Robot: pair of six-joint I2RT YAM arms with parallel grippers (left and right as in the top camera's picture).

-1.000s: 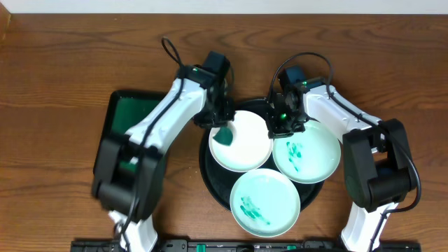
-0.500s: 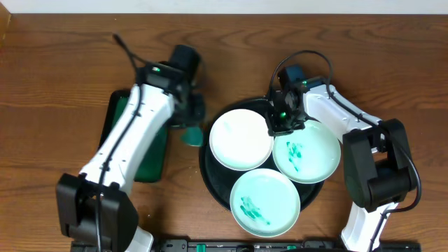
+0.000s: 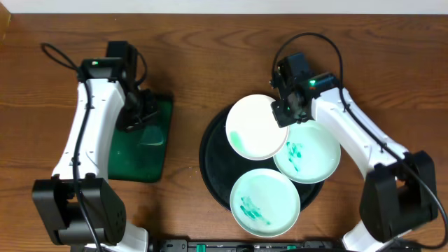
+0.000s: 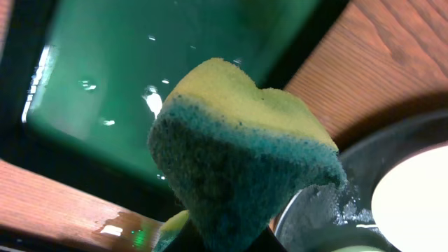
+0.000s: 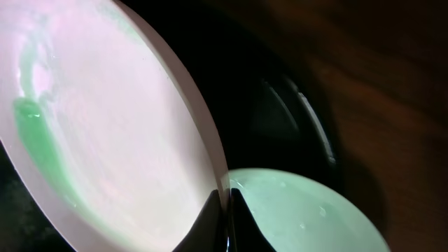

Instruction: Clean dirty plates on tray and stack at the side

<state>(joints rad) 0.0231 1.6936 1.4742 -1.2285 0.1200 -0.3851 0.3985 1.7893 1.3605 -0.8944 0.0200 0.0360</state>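
Three small white plates are over the black tray [image 3: 210, 150]. My right gripper [image 3: 283, 112] is shut on the rim of the wiped plate [image 3: 256, 127], [image 5: 105, 133] and holds it tilted above the tray, a faint green smear along its lower edge. Two plates with teal smears lie flat: one at the right [image 3: 309, 152], [image 5: 294, 210], one at the front [image 3: 264, 202]. My left gripper [image 3: 140, 115] is shut on a yellow-and-green sponge [image 4: 238, 147] over the green rectangular tray [image 3: 136, 150], [image 4: 154, 63].
The green tray holds a shiny wet film. The black tray's rim [image 4: 329, 210] shows at the right of the left wrist view. Brown wooden table [image 3: 210, 56] lies all around; the arm bases stand at the front edge.
My left arm has swung left with the sponge, from the wiped plate to above the green tray. My right gripper has lifted and tilted the wiped plate and shifted it right.
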